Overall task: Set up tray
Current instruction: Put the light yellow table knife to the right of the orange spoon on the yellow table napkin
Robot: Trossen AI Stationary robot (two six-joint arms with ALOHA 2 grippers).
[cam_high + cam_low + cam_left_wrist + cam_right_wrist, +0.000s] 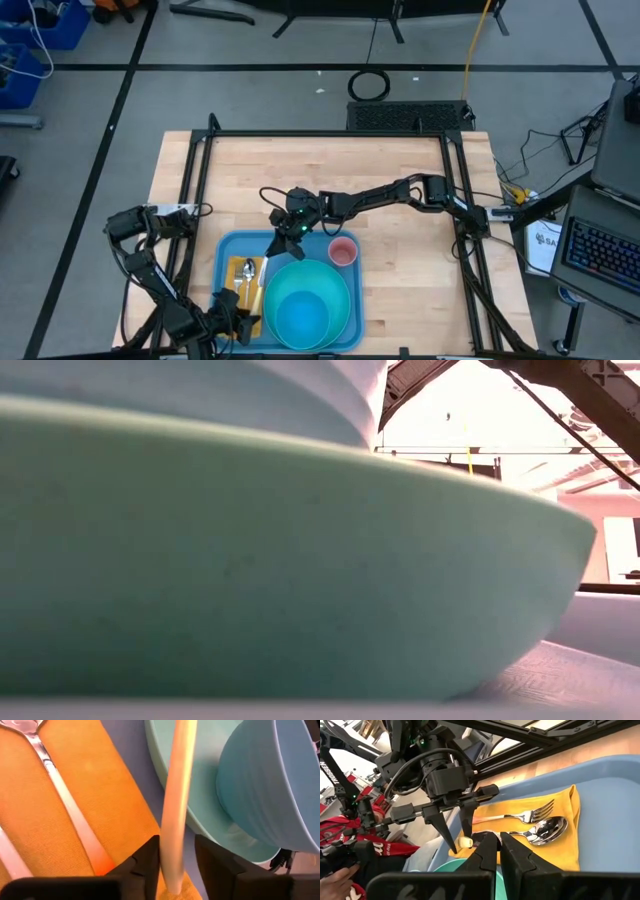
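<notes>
My low view is blocked by the turquoise plate [280, 570]. Left tool [177, 865] grips a cream knife handle [176, 805] over the napkin [253, 290]; right tool [497, 852] closed above the blue rimmed tray [228, 250].

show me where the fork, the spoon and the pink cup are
fork [532, 812], right wrist view, on its tines over the orange napkin.
spoon [551, 829], right wrist view, on its shiny bowl.
pink cup [343, 251], high view, on its open top, on the tray.

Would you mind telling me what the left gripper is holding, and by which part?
The left gripper has a pale cream stick-like utensil between its fingers, at the utensil's lower end, just above the orange napkin. The utensil's other end is out of view. The right gripper is shut, empty.
</notes>
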